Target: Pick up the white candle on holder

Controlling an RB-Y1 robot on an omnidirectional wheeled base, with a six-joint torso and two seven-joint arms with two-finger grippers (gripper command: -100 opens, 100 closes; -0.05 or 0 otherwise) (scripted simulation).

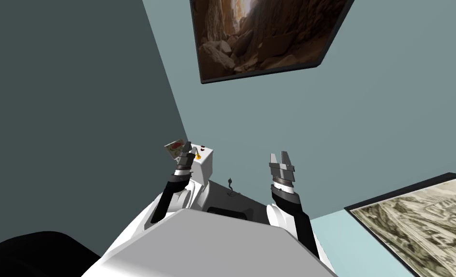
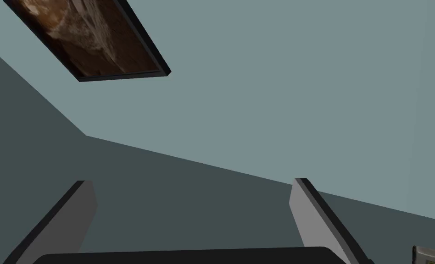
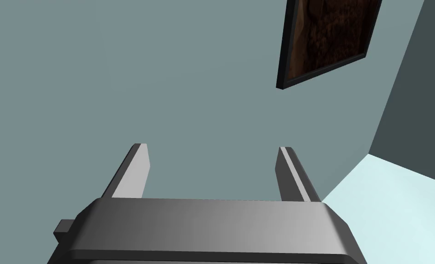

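Domestic interior: a room corner with plain blue-grey painted walls (image 1: 376, 125). Two dark-framed wall pictures are present: a canyon picture (image 1: 265, 36) and a sepia landscape picture (image 1: 424, 231).

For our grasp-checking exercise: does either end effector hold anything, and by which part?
Nothing is held. The left end effector and the right end effector both stand open, empty.
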